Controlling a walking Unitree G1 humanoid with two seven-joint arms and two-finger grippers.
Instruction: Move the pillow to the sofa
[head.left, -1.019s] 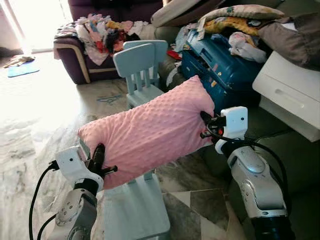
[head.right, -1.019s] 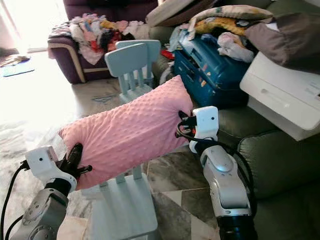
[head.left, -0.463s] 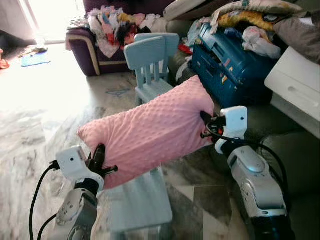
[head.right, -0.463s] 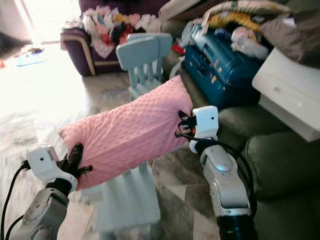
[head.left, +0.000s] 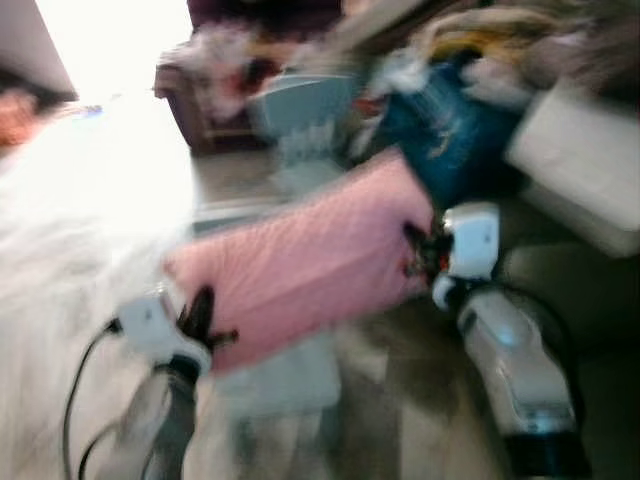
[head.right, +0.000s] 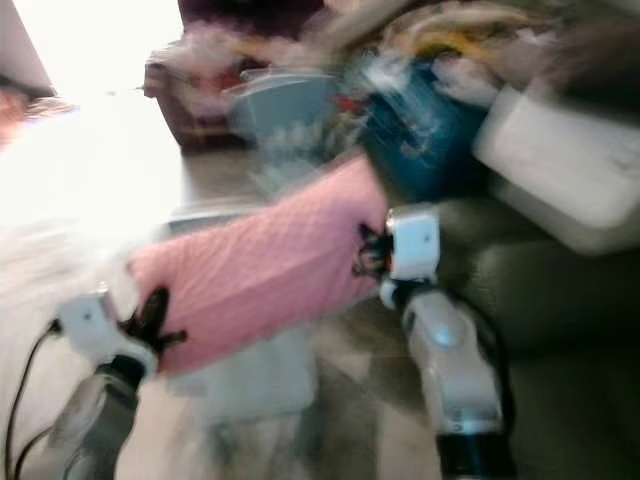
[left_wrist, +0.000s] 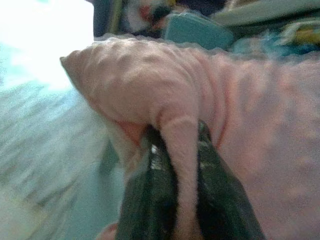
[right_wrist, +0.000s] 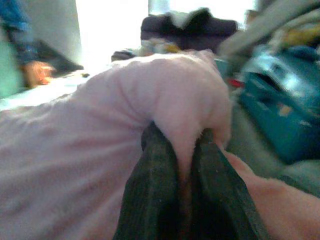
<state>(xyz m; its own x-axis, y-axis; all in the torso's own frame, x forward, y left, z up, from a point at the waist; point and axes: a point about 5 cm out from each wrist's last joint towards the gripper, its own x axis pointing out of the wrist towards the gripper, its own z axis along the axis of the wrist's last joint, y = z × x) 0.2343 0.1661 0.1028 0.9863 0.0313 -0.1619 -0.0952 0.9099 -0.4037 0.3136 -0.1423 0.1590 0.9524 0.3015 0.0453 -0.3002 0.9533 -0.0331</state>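
Pillow – pink, bumpy – hung in air between both arms, above pale blue chair. Left gripper pinched fold at one end, right gripper clamped other end. Head views blurry – blue suitcase sat just behind.

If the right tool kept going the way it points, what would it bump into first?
Judging by the right wrist view, the right tool, shut on the pink pillow, points toward the purple sofa by the bright window. Depth is blurry.

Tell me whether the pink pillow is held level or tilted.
Tilted: the bumpy pink pillow slopes up from the left gripper to the right gripper, each pinching one end.
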